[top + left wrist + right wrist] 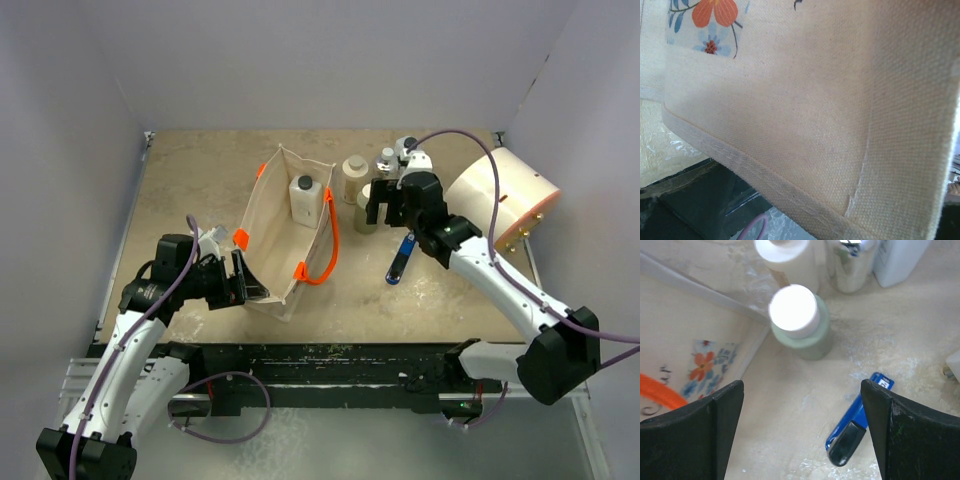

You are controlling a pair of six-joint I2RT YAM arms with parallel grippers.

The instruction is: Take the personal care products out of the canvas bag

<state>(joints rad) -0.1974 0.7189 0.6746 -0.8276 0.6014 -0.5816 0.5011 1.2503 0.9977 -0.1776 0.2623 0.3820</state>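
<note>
The canvas bag [283, 245] stands open in the middle of the table, orange handles at its rim, and one white bottle with a dark cap [305, 198] is inside it. My left gripper [240, 277] is at the bag's near left corner, shut on the rim; the left wrist view is filled by the bag's canvas [805, 115]. To the right of the bag stand several products: a beige bottle with a cream cap [354, 178], an olive one [801, 322], a silver-capped one [849, 265] and a white one [900, 257]. My right gripper [802, 386] hangs open and empty just short of the olive bottle.
A flat blue stick [400, 258] lies on the table right of the bag, near my right fingers [890, 435]. A big cream cylinder [500, 200] lies on its side at the far right. White walls enclose the table on three sides.
</note>
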